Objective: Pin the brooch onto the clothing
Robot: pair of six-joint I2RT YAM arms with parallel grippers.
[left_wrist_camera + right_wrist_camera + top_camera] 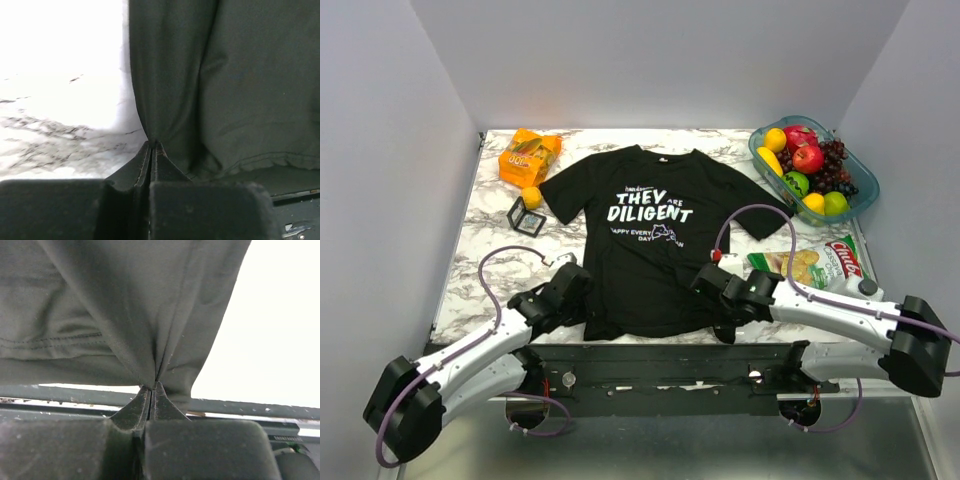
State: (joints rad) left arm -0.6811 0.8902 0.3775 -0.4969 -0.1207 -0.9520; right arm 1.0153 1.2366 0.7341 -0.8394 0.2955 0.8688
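Note:
The black T-shirt (645,245) with white print "THEY ARE DILIGENT" lies flat on the marble table (490,250), collar at the far side. My left gripper (584,292) is shut on a fold of the shirt's lower left edge; the left wrist view shows the fabric (225,85) pinched at the tips (152,145). My right gripper (710,285) is shut on the lower right edge; the right wrist view shows the cloth (125,305) gathered and lifted at the tips (152,386). I cannot make out the brooch in any view.
An orange snack bag (528,155), a small orange ball (531,197) and a black wire-frame cube (526,216) lie left of the shirt. A blue-green fruit container (813,170) stands at the far right. A chips bag (817,265) lies beside my right arm.

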